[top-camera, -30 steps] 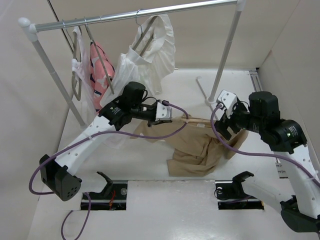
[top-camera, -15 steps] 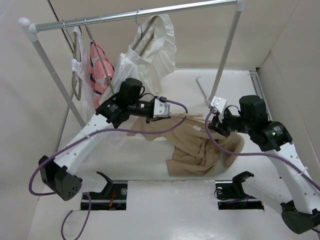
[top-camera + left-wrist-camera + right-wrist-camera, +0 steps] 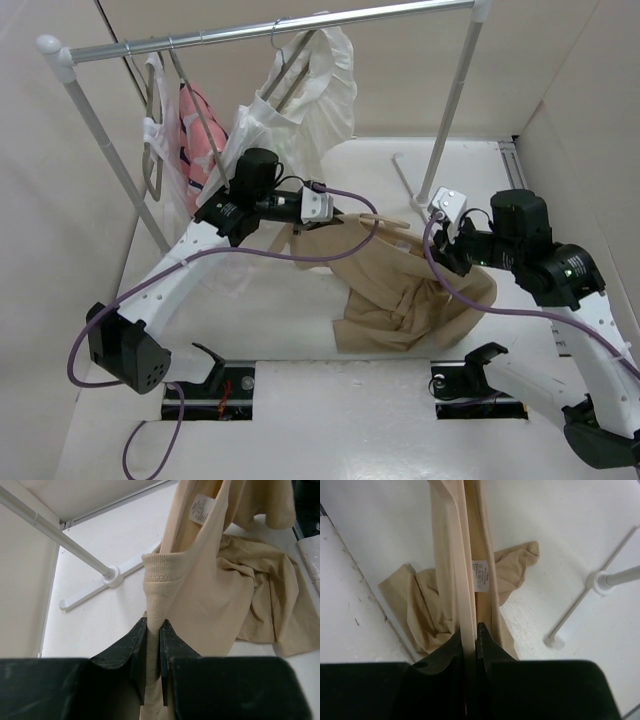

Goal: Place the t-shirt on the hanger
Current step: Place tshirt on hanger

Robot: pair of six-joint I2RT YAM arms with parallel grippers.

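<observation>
The tan t-shirt [image 3: 400, 290] hangs from between the two arms, its lower part crumpled on the white table. My left gripper [image 3: 343, 214] is shut on the ribbed collar [image 3: 159, 570], and fabric fills the gap between its jaws [image 3: 153, 627]. The pale hanger [image 3: 386, 222] shows as a thin bar running from the collar toward the right arm. In the right wrist view a taut fold of the shirt runs straight up from my right gripper [image 3: 469, 630], which is shut on it, with shirt fabric [image 3: 420, 605] and the white label [image 3: 480, 575] beside it. My right gripper [image 3: 437, 245] sits at the shirt's right edge.
A clothes rack stands behind, its rail [image 3: 270, 30] carrying a white pleated garment [image 3: 300, 110] and a pink patterned one [image 3: 200, 135]. The right post [image 3: 452, 110] and its foot [image 3: 405, 178] stand close behind the hanger. Walls close in on both sides.
My right gripper, open a second ago, has come in and shut on the shirt. The left gripper has lifted the collar, so the shirt hangs higher and more spread.
</observation>
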